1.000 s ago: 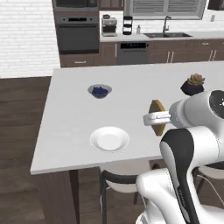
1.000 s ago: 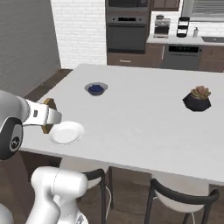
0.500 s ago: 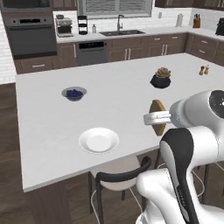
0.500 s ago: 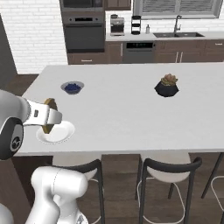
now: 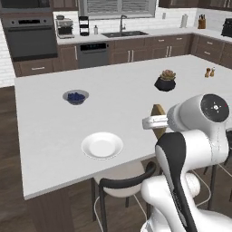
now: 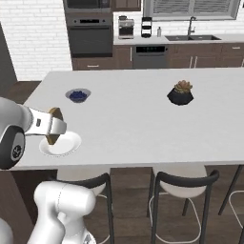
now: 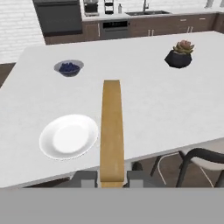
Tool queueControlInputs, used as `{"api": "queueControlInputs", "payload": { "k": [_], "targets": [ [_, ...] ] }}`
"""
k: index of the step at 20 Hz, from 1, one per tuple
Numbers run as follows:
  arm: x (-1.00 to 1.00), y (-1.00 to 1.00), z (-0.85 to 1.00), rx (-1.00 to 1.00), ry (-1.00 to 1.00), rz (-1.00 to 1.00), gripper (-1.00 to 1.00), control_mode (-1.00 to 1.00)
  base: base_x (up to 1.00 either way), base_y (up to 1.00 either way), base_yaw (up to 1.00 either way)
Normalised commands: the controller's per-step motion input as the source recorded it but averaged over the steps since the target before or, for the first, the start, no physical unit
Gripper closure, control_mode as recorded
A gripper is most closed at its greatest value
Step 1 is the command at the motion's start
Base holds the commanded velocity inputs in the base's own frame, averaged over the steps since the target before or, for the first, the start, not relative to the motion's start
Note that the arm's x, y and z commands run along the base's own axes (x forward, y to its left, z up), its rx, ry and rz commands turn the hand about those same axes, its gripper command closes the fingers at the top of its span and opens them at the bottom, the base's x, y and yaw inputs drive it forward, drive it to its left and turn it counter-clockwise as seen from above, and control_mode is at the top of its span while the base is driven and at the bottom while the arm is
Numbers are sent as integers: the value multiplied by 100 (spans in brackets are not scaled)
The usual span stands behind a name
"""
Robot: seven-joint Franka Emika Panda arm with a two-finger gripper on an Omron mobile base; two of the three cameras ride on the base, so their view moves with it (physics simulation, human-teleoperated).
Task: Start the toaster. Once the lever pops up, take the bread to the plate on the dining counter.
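Note:
My gripper [image 7: 111, 177] is shut on the bread [image 7: 111, 127], a tan-brown slice held on edge above the near part of the dining counter [image 7: 148, 100]. The round white plate [image 7: 68, 136] lies on that counter, just left of the slice. In the left base view, the gripper [image 5: 156, 121] carries the bread [image 5: 159, 112] to the right of the plate [image 5: 102, 145]. In the right base view, the bread [image 6: 56, 114] only overlaps the plate [image 6: 61, 144] in the picture, held beside it. The toaster [image 5: 226, 29] is a small black box on the far back counter, cut off by the frame's edge.
A small bowl of blue berries [image 5: 75, 96] sits beyond the plate. A potted succulent [image 5: 165, 80] stands further right and shakers [image 5: 210, 71] near the far corner. Stools [image 6: 186, 181] are tucked under the counter's near edge. Ovens, a sink and cabinets line the back wall.
The whole picture has shifted in both base views, so the base has moved along the island. The bread stays in the shut gripper, close to the plate.

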Motion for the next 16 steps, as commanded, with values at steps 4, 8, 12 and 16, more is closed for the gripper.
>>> {"api": "queueControlInputs", "payload": {
  "k": [4,8,12,16],
  "targets": [
    [4,35,-36,6,9,16,100,-100,0,0,0],
    [14,20,-15,27,10,28,100,-100,0,0,0],
    [13,0,-12,34,7,45,100,-100,0,0,0],
    [21,8,-22,32,8,46,100,-100,0,0,0]
  ]
}}
